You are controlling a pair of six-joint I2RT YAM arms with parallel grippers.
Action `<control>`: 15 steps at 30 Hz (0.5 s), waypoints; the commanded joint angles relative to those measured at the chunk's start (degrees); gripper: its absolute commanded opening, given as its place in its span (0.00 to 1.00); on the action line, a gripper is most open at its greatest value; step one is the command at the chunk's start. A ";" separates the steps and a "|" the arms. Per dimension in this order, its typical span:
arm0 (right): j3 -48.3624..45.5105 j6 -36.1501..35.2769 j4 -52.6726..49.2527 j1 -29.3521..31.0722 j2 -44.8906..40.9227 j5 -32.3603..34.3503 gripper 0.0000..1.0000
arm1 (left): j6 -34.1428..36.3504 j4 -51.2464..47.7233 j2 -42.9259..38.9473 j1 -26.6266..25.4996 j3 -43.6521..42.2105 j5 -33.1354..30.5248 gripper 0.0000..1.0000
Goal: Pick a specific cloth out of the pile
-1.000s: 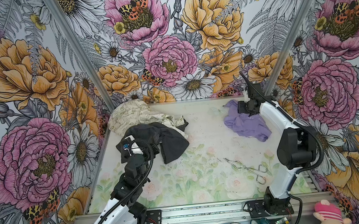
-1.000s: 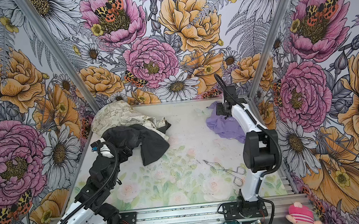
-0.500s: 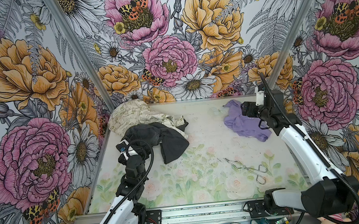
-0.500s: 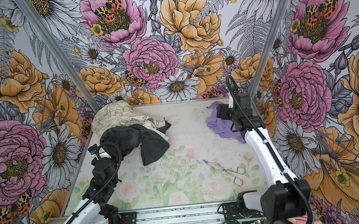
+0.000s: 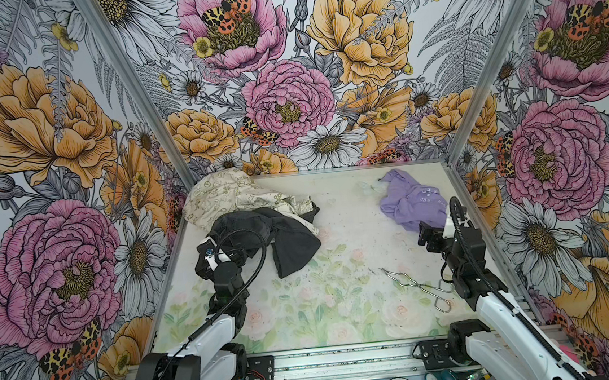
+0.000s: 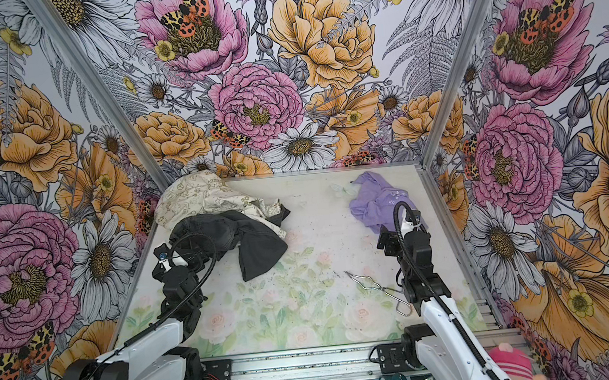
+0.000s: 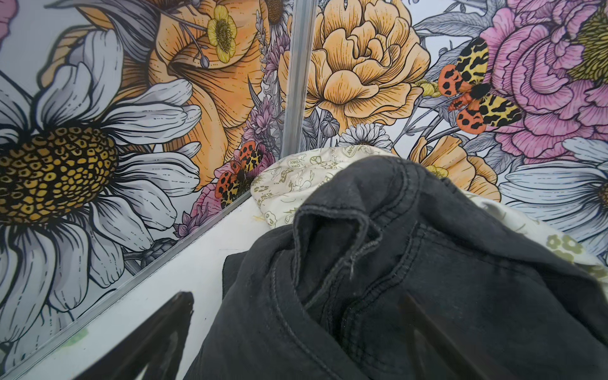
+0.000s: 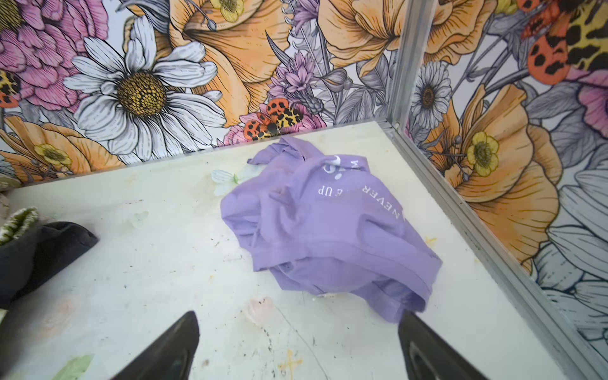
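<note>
Lying far right, apart from pile: cloth. Right gripper released, empty; left gripper spread over charcoal garment.

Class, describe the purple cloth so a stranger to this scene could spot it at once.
Find the table between the flowered walls and go to its far right corner. The cloth lies there crumpled, alone. It is lavender with white lettering, unlike the black garment and cream patterned cloth heaped far left.

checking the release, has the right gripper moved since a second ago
Yes. The right gripper has drawn back off the cloth toward the tongs, which lie unmoved; its jaws stand open.
</note>
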 commanded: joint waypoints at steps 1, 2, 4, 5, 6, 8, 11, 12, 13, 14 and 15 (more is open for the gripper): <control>-5.15 -3.54 19.10 -0.50 3.33 4.84 0.96 | 5.40 15.78 7.54 0.16 -0.72 3.28 0.99; -6.74 -4.69 23.48 -0.51 5.41 4.42 0.96 | 6.04 18.42 9.77 0.19 -0.93 3.48 0.99; -8.50 -7.07 31.55 -0.51 11.54 3.43 0.97 | 8.60 26.06 14.45 0.28 -1.52 4.85 0.99; -8.28 -7.49 33.51 -0.61 14.43 3.18 0.97 | 8.74 28.40 16.29 0.76 -1.47 5.43 0.99; -7.75 -8.04 36.09 -0.69 17.87 2.38 0.98 | 8.45 29.62 18.54 1.28 -0.96 6.27 0.99; -6.01 -8.30 38.98 -0.78 22.54 -0.28 0.99 | 8.71 30.43 22.28 1.93 0.39 8.71 0.99; -4.51 -10.66 47.11 -0.97 29.50 -2.85 0.99 | 10.52 27.15 22.07 0.78 1.69 10.22 0.99; -3.35 -10.52 45.99 -1.33 30.95 -2.39 0.99 | 10.56 25.32 21.99 0.93 2.39 11.23 0.99; -2.77 -9.94 48.12 -2.16 34.07 -2.49 0.99 | 10.44 24.47 22.57 1.57 3.29 13.05 0.99; -2.64 -9.50 51.29 -2.91 37.52 -3.49 1.00 | 10.06 23.85 22.89 2.26 3.60 14.62 0.99; -2.56 -9.18 55.49 -3.75 42.33 -5.27 0.99 | 8.89 22.32 23.20 3.34 3.98 16.14 0.99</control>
